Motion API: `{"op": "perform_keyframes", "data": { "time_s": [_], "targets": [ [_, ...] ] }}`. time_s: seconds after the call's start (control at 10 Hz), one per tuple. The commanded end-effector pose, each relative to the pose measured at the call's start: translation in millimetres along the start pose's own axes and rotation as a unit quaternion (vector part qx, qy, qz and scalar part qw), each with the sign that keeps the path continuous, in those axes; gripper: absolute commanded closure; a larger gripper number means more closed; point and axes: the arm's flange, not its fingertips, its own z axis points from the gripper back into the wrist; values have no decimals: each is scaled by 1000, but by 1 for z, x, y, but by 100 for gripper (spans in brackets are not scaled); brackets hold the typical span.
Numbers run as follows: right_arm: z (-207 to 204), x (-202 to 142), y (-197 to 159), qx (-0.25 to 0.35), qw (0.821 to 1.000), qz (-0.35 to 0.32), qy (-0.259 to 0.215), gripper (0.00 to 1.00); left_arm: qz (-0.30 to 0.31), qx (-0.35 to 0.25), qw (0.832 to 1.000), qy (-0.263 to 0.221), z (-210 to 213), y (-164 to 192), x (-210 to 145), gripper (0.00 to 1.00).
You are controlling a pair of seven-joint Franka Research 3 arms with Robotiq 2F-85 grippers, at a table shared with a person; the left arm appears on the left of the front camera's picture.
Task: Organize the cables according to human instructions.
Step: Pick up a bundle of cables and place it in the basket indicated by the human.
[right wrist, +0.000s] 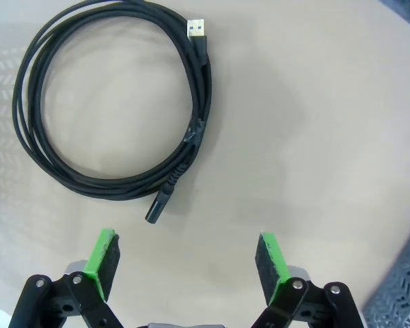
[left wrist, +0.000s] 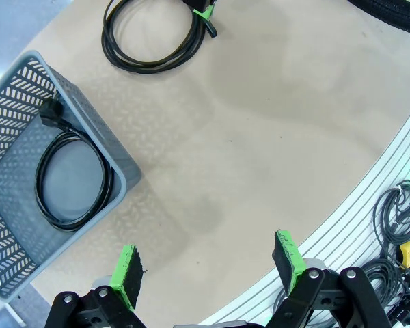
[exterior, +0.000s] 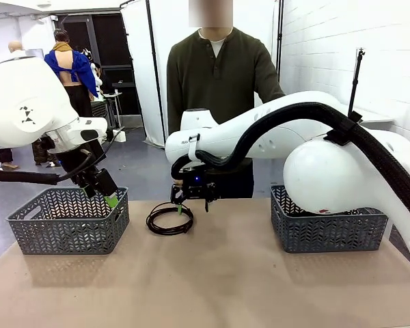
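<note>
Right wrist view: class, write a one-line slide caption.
Open right gripper hovers over a coiled cable lying on the table.

bare tabletop [exterior: 225, 273] lies open between two baskets [exterior: 68, 220], only a coiled cable [exterior: 169, 219] interrupting.

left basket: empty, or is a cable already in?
Not empty. The left wrist view shows one coiled black cable lying flat on the floor of the grey perforated plastic basket, its plug up against the wall.
</note>
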Motion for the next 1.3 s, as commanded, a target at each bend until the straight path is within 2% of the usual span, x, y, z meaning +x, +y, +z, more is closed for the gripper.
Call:
{"op": "perform_keyframes", "data": {
  "time_s": [0.0, 0.5, 1.0, 1.2],
  "targets": [
    [2, -1, 0, 0, 1000, 2, -2, 0, 1, 2, 1000, -6, 0, 1, 0, 0],
    [-11, 20, 4, -6, 999, -46, -7, 0, 1, 2, 1000, -6, 0, 1, 0, 0],
    [-34, 28, 10, -25, 998, -64, -10, 0, 1, 2, 1000, -6, 0, 1, 0, 0],
    [-40, 32, 9, -35, 996, -73, -25, 0, 1, 2, 1000, -6, 0, 1, 0, 0]
  ]
}}
